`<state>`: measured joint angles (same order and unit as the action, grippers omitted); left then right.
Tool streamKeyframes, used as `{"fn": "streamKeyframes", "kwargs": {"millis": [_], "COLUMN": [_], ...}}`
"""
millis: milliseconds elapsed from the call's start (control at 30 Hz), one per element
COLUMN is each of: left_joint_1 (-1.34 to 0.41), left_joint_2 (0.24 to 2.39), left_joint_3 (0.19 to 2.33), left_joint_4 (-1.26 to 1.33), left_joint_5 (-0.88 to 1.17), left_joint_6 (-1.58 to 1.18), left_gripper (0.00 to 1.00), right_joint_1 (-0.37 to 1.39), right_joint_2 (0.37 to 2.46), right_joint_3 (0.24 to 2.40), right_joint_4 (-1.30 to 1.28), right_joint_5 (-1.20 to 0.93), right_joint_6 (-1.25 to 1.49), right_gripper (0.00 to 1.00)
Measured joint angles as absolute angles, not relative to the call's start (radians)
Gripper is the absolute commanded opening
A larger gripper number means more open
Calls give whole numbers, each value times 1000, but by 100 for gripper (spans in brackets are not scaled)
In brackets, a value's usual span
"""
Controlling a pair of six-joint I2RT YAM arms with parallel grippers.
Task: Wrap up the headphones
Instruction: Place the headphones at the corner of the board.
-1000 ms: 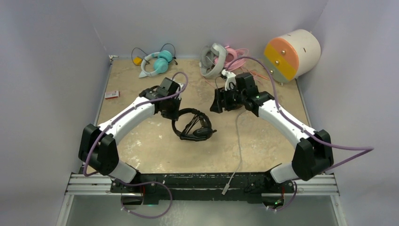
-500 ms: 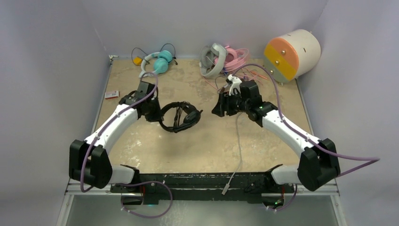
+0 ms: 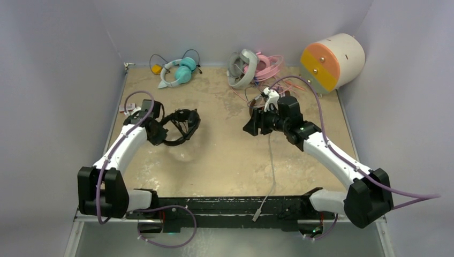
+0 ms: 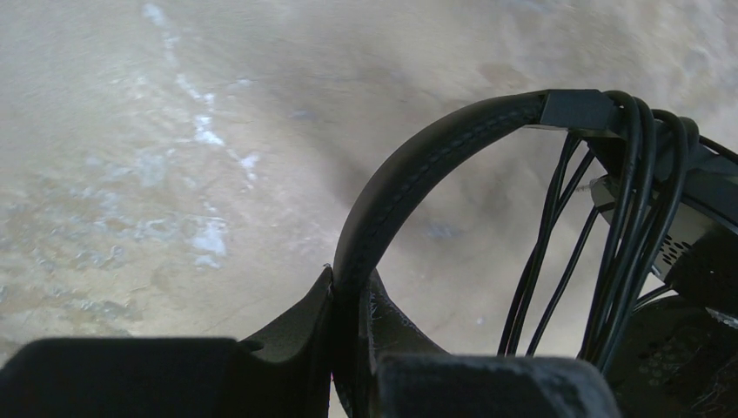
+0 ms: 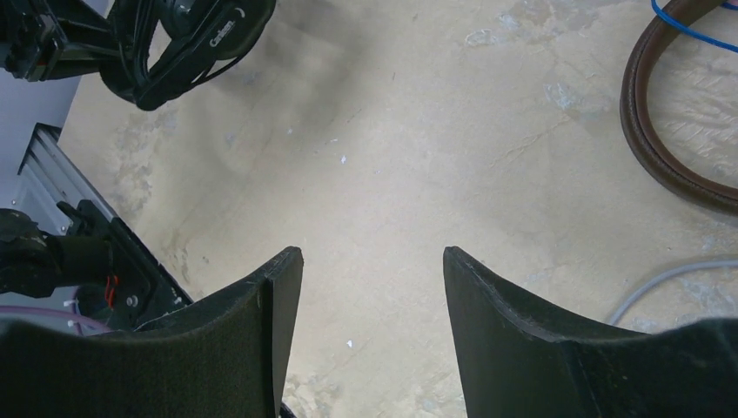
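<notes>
**Item 1. Black headphones** (image 3: 182,124). Far to the left of the cream cylinder (image 3: 332,61) and nearer the arm bases. Held off the counter (image 3: 225,160), with a shadow on the surface beneath. The thin black cable (image 4: 627,218) is looped in several turns across the frame beside one earcup.

**Item 2. Left jaws.** Closed narrow on the stitched black headband (image 4: 409,174), which passes between the two pads.

**Item 3. Right jaws.** Standing wide with nothing between them, over bare counter. They lie left of the cylinder and a little nearer the bases, between it and the black headphones.

**Item 4. Brown headband** (image 5: 670,148). Lies on the counter and shows from the right wrist and, partly hidden behind the right gripper, from above. Its place is left of the cylinder.

**Item 5. Grey-white headphones** (image 3: 242,68) and **pink headphones** (image 3: 267,63). Touching in one heap just left of the cylinder, along the far edge.

**Item 6. Teal-and-white headphones** (image 3: 179,71). On the same far edge, well left of the cylinder.

**Item 7. Grey cable** (image 5: 670,277). Runs from beneath the right jaws to the near rail, left of the cylinder.
</notes>
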<state>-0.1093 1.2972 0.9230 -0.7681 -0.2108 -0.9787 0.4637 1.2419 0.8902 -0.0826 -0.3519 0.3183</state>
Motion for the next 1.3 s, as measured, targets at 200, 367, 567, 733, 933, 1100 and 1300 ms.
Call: {"fn": "streamKeyframes", "kwargs": {"millis": [200,367,567,733,933,1100,1300], "left_joint_1": [-70,-41,-4,57,157,283,327], "left_joint_2": [1265,1223,1160,1161,1166,1184,1189], "left_joint_3": [868,867,824,796,741,713,694], "left_joint_4": [-820,-889,-909,-900,-879,-828,-730], "left_joint_5": [-298,-410,-468,-464,-448,-395,-330], "left_joint_6": [-1148,-1291,-1378,-1398,-1404,-1388,-1341], "left_gripper": [0,0,2,2,2,19,47], "right_joint_1": [464,463,464,464,464,464,464], "right_joint_2": [1206,1203,1203,1203,1205,1205,1202], "right_joint_3": [862,862,852,841,830,829,825], "right_joint_4": [-69,-61,-42,-24,14,16,14], "right_joint_5": [-348,-348,-348,-348,-350,-350,-350], "right_joint_6": [321,321,323,327,337,341,348], "right_gripper": [63,63,62,62,62,62,62]}}
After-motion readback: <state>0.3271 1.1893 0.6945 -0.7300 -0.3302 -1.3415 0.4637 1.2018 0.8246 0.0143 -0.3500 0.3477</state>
